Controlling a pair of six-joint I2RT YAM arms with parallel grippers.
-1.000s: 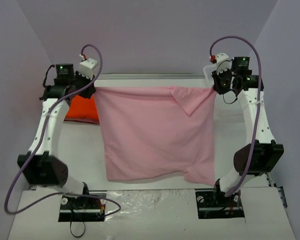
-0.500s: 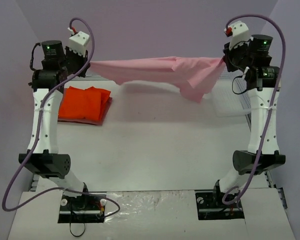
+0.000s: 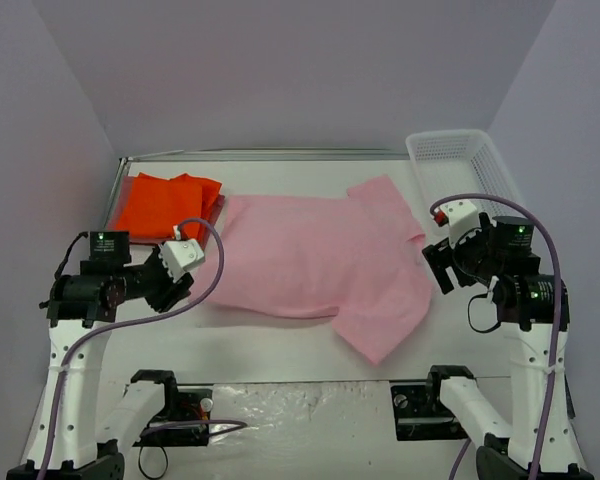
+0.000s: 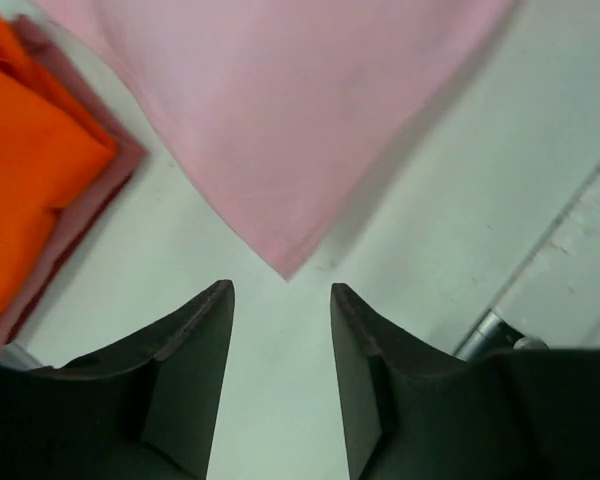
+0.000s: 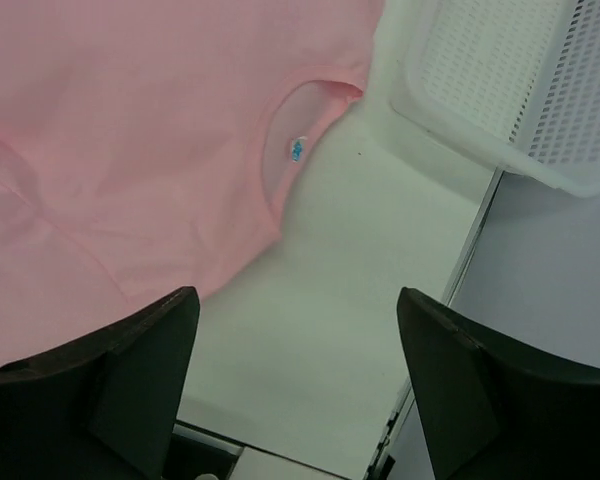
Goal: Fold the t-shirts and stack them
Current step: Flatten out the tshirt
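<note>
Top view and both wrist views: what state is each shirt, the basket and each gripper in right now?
Pink t-shirt: spread out flat, unfolded, not held.
Orange t-shirt: folded, lying on top of the pinkish-red shirt.
Pinkish-red shirt: folded, at the bottom of the stack, only its edge showing.
Basket: upright, nothing visible inside.
Left gripper: open, holding nothing.
Right gripper: wide open, holding nothing.

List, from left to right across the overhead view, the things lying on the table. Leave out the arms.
folded orange t-shirt → light pink t-shirt, spread flat → white mesh basket
</note>
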